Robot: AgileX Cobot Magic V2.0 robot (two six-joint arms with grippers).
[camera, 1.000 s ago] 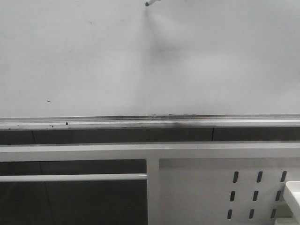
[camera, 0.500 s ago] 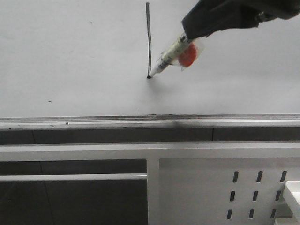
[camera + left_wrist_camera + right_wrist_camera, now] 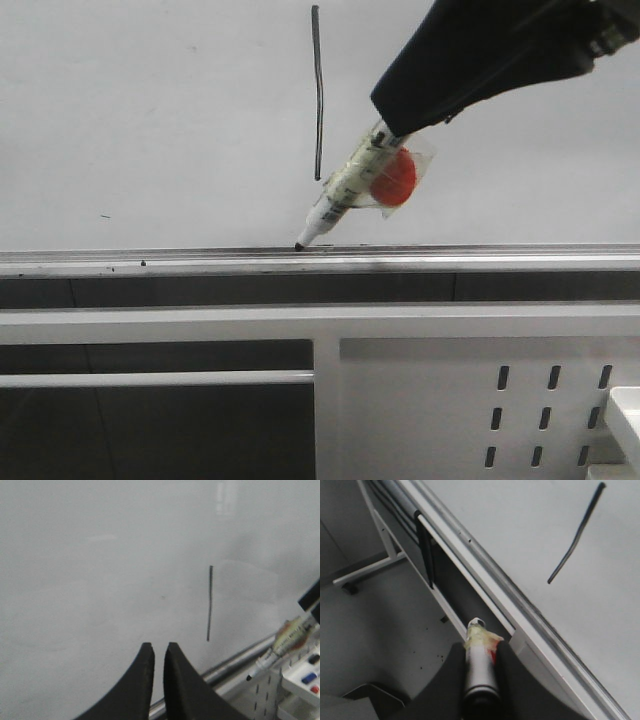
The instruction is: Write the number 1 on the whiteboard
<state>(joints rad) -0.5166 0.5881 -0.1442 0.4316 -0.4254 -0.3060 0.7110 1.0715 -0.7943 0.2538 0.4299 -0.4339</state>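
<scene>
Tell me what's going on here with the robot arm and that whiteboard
The right gripper holds a marker pen, its dark tip down by the silver tray rail, off the writing surface. On the whiteboard stands a thin, slightly wavy vertical stroke, the number 1, so the writing looks done. The left gripper hangs in front of the board, nearly shut and empty.

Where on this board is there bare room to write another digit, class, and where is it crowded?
The whiteboard is bare to the left of the number 1, down to the tray rail, apart from tiny specks. Right of the stroke is crowded: the right gripper holds the marker there, its tip by the rail.
</scene>
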